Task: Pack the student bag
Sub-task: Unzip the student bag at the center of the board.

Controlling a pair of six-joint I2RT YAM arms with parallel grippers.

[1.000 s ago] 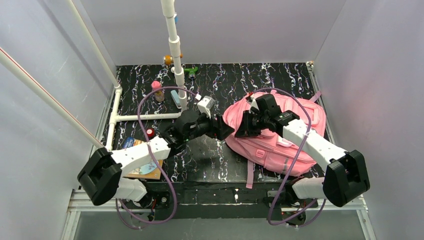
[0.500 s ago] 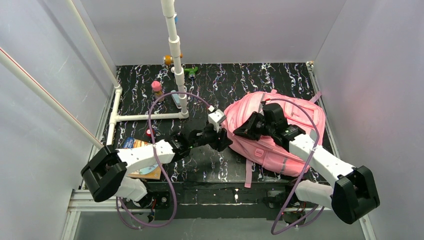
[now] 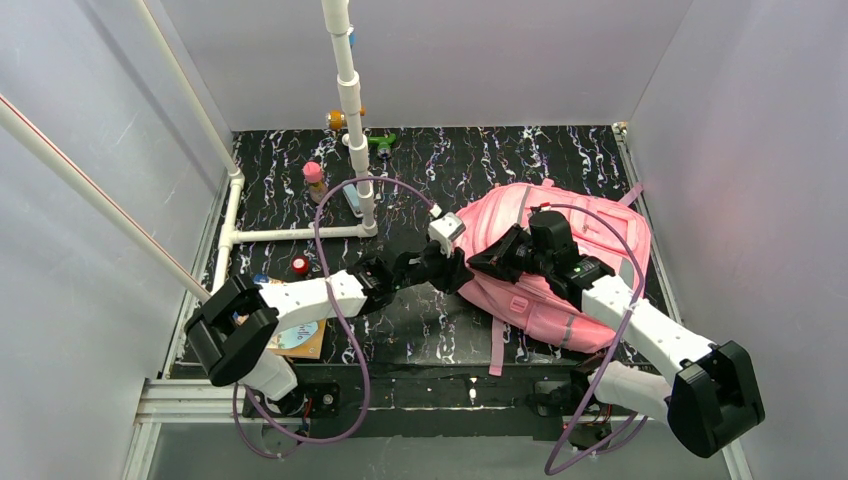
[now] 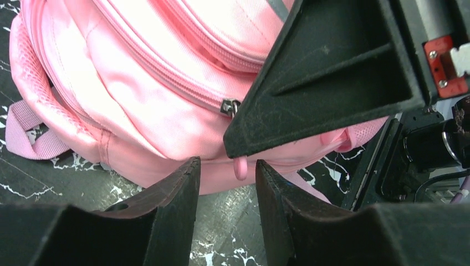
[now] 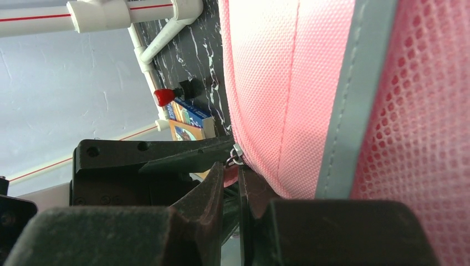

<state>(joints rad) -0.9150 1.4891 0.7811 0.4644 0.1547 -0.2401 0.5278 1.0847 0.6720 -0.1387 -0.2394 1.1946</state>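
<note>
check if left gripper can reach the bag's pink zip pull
Probably yes: the zip pull's tip hangs just ahead of the open left gripper, nothing between, though the right gripper seems to pinch it.

I see the student bag [image 3: 600,225], a big pink fabric backpack, lying flat on the bench [image 3: 440,165] to the right of the white pipe post [image 3: 352,110]. Its zip pockets face up, and one pink strap [image 3: 497,350] trails off its near edge.

Looks like a robotics lab test cell, not a home: boxed in by plain white panel walls [image 3: 440,60], white PVC pipe frame [image 3: 350,100], black marbled tabletop [image 3: 560,160], left arm [image 3: 300,300] and right arm [image 3: 650,325] mounted on an aluminium rail [image 3: 450,400] at the near edge, purple cables [image 3: 335,260] looping off both.
</note>
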